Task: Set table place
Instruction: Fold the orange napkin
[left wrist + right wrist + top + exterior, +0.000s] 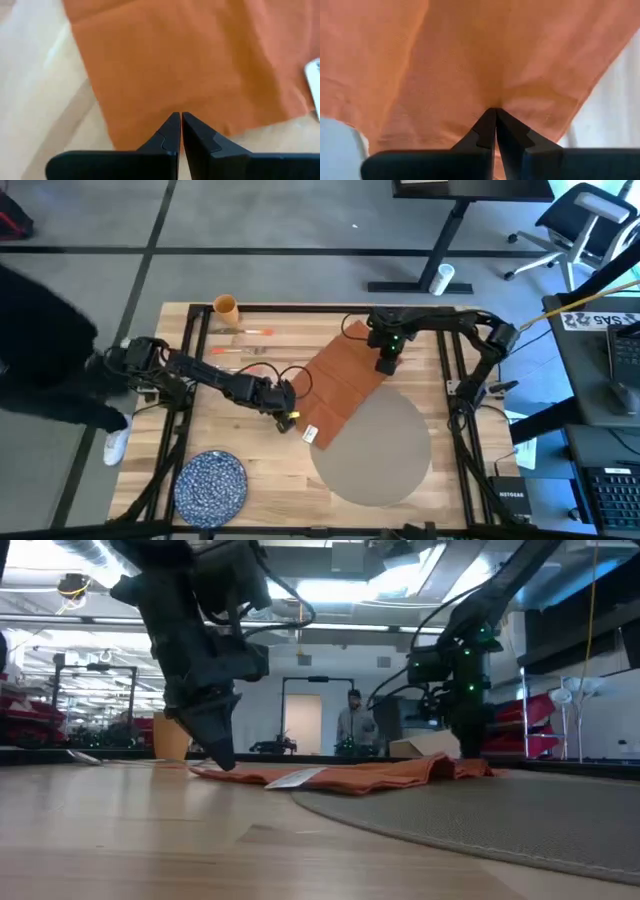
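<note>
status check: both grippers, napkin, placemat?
Left gripper shut on the napkin's edge. Right gripper shut, pinching the napkin's far side. Napkin overlaps the placemat rim. Plate not yet on the mat.

The placemat (385,455) lay on the worktop (265,470) toward its right near side. The napkin (340,385) lay diagonally at the middle, its lower right part overlapping the placemat's far left rim. The plate (211,484) sat at the near left corner, well apart from both. A cup (226,307) stood at the far left edge. The left gripper (288,418) met the napkin's left edge (its label (309,434) lay just beside), and the right gripper (385,365) its far right edge.
</note>
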### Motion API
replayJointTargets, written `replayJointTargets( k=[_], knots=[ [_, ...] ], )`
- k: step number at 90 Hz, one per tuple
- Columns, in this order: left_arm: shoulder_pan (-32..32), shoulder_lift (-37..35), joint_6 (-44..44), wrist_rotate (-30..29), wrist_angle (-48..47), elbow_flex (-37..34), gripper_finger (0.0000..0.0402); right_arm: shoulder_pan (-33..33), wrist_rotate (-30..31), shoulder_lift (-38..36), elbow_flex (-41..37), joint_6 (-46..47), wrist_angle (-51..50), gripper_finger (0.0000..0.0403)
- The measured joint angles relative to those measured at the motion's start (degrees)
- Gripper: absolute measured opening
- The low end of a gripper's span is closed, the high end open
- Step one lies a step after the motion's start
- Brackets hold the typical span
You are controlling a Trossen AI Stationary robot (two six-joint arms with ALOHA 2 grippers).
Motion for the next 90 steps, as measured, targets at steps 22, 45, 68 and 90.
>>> replayJointTargets(
  k=[22,45,68,90],
  knots=[
    [4.67,0.0,4.8,0.02,0.04,0.0,0.0,0.02,-2.33,-6.22,-2.73,3.67,-2.47,0.0],
    [7.08,-0.72,6.08,2.31,0.16,0.0,0.0,1.51,-11.61,-11.74,-5.45,9.29,-3.69,0.0],
    [3.64,1.14,2.6,4.86,1.3,0.04,0.0,10.66,-14.63,-14.52,-5.95,15.74,2.54,0.0],
    [-0.07,6.49,-2.56,8.09,13.93,0.28,0.0,15.24,-11.23,-14.26,-5.95,19.62,8.45,0.0]
  ],
)
